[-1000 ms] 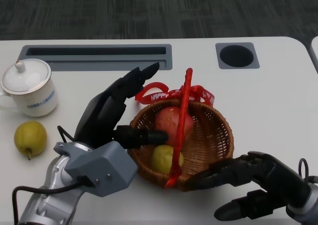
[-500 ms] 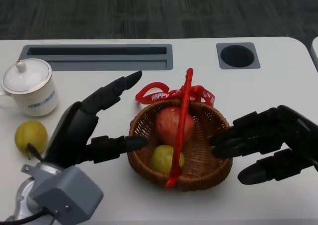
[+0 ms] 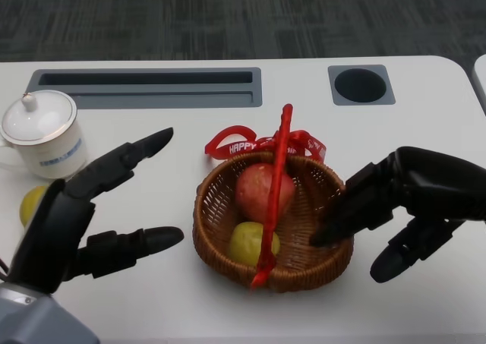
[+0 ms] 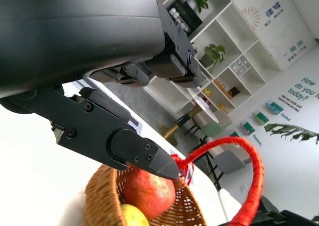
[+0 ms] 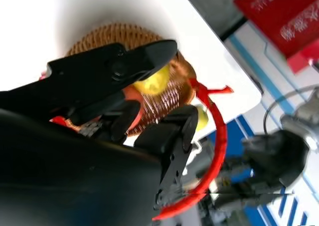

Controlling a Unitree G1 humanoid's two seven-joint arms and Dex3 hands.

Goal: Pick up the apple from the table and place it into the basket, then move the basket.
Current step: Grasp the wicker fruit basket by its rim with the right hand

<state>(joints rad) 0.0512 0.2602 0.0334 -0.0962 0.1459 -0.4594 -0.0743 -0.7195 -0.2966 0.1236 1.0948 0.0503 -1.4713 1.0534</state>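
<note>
Sitting in the round woven wicker basket [image 3: 304,257], the red apple [image 3: 257,190] leaves the empty, spread right hand [image 3: 402,200] beside its rim to grip firmly, while the left hand [image 3: 83,207] hangs wide open.

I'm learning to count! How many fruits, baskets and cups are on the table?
Fruits: 3 (apple and yellow fruit in the basket, yellow fruit on the table)
Baskets: 1 (basket)
Cups: 1 (lidded cup)
Total: 5

The white table [image 3: 425,93] carries a wicker basket [image 3: 304,257], a lidded mug [image 3: 42,135] and a pear [image 3: 30,203].
</note>
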